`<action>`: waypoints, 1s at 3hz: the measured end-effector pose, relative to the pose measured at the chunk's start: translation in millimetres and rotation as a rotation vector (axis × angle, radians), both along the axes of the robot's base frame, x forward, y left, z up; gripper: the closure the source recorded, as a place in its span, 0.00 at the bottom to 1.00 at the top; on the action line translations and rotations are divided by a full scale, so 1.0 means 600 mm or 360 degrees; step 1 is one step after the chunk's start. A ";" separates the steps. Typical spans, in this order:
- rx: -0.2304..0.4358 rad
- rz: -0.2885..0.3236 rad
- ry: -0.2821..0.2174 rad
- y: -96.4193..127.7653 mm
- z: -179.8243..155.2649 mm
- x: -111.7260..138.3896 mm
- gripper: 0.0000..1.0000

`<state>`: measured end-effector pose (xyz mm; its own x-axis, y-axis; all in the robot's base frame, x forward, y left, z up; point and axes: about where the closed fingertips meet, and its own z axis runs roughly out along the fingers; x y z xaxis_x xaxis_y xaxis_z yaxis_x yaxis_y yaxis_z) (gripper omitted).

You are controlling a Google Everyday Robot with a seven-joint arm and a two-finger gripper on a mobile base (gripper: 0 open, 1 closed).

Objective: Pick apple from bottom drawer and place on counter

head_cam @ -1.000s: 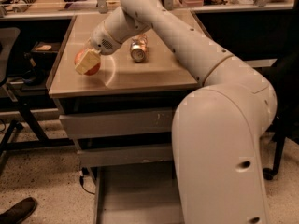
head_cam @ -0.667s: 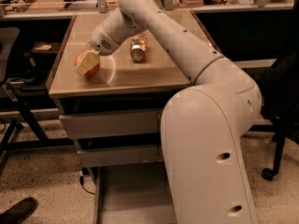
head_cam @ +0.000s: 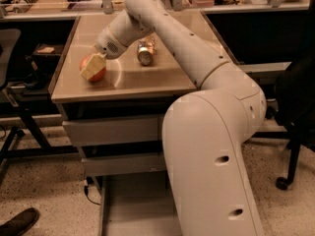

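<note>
Camera view, the single view on record. The desk [head_cam: 147,80] is a glossy beige-grey cabinet top with metal edging. The arm [head_cam: 172,38] reaches from the robot's pale body [head_cam: 211,156] at lower right, up and across the desk toward its front left part. The end effector [head_cam: 93,70] is located there, low over the surface, and is clamped on the apple [head_cam: 98,76]. One pale pad [head_cam: 91,66] lies across the near face of the fruit, with red skin showing to its left and beneath it. The apple sits near the front left corner of the desk, at or just above the surface; contact with the desk cannot be confirmed. A silver can [head_cam: 145,53] lies on its side on the desk, right of the apple and farther back, well apart from it and close beside the arm. Below the desk, two closed drawer fronts [head_cam: 113,130] are stacked. The bottom drawer [head_cam: 133,205] is pulled out toward the camera, its flat grey floor exposed, its right part hidden by the robot's body. A dark shoe [head_cam: 19,222] is on the floor at lower left. A black chair [head_cam: 298,107] stands at the right edge.
</note>
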<state>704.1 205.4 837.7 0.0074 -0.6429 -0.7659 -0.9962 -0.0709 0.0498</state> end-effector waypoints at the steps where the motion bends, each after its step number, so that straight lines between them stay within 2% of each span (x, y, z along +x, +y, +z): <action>1: 0.0000 0.0000 0.0000 0.000 0.000 0.000 0.81; 3: 0.0000 0.0000 0.0000 0.000 0.000 0.000 0.34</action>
<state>704.1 205.4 837.7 0.0074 -0.6429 -0.7659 -0.9962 -0.0710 0.0499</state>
